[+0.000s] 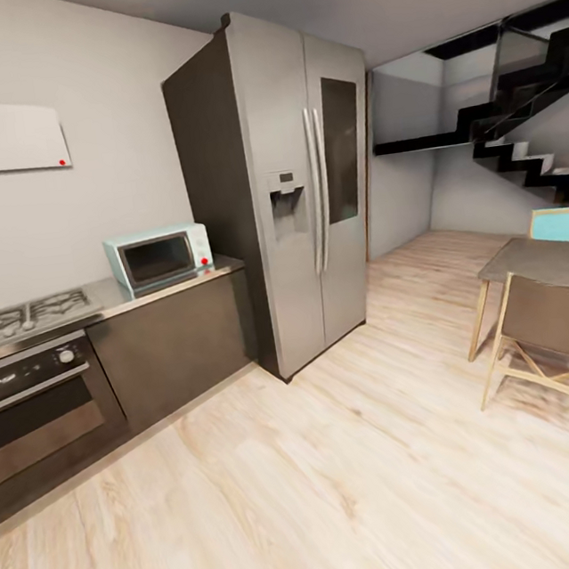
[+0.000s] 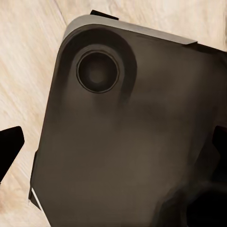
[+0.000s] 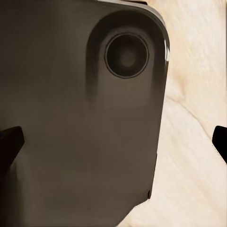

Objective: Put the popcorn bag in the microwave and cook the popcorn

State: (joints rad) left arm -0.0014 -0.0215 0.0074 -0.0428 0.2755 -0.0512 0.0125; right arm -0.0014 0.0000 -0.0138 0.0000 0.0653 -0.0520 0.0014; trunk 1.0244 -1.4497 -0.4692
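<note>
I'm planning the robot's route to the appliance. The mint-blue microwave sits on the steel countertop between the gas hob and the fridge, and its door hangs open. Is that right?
Not quite. The head view shows the microwave with its dark glass door shut, not open. The rest holds: it sits on the steel countertop between the gas hob and the fridge.

You face pale wood flooring under grey walls: a tall steel refrigerator stands centre, an oven at near left, a table and black staircase at right.
</note>
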